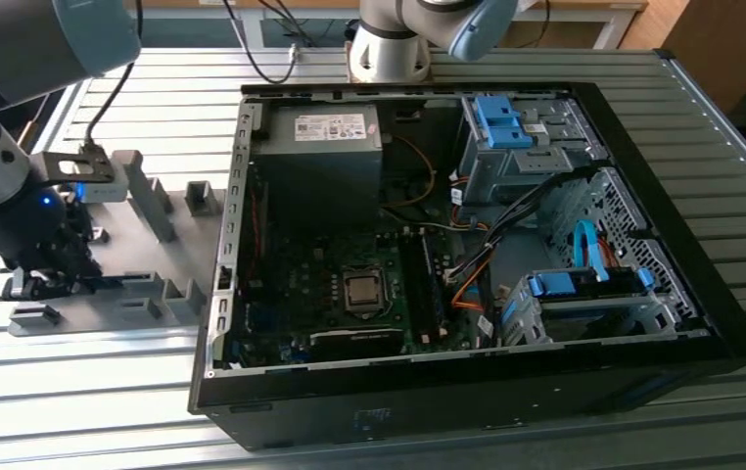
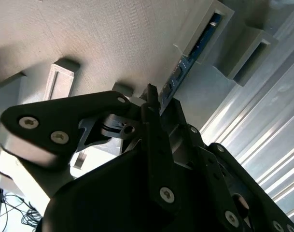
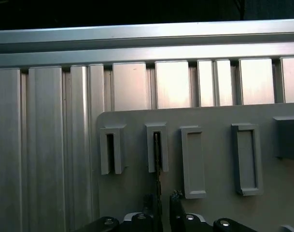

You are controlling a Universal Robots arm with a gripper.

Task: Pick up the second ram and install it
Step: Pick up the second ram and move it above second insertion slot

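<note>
Gripper [image 3: 162,199], partly open and unclamped, straddles the second ram [image 3: 158,181], whose long axis runs straight ahead into the grey holder block [image 3: 164,145]

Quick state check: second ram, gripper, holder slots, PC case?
second ram: standing on edge in its holder slot, not lifted.
gripper: partly open, fingers either side of the ram.
neighbouring slot: empty.
computer case: side panel off, inside exposed.

Second ram [image 2: 188,63] dark blue-green; holder plate [image 2: 113,38] grey; table [image 1: 86,392] ribbed silver.
</note>
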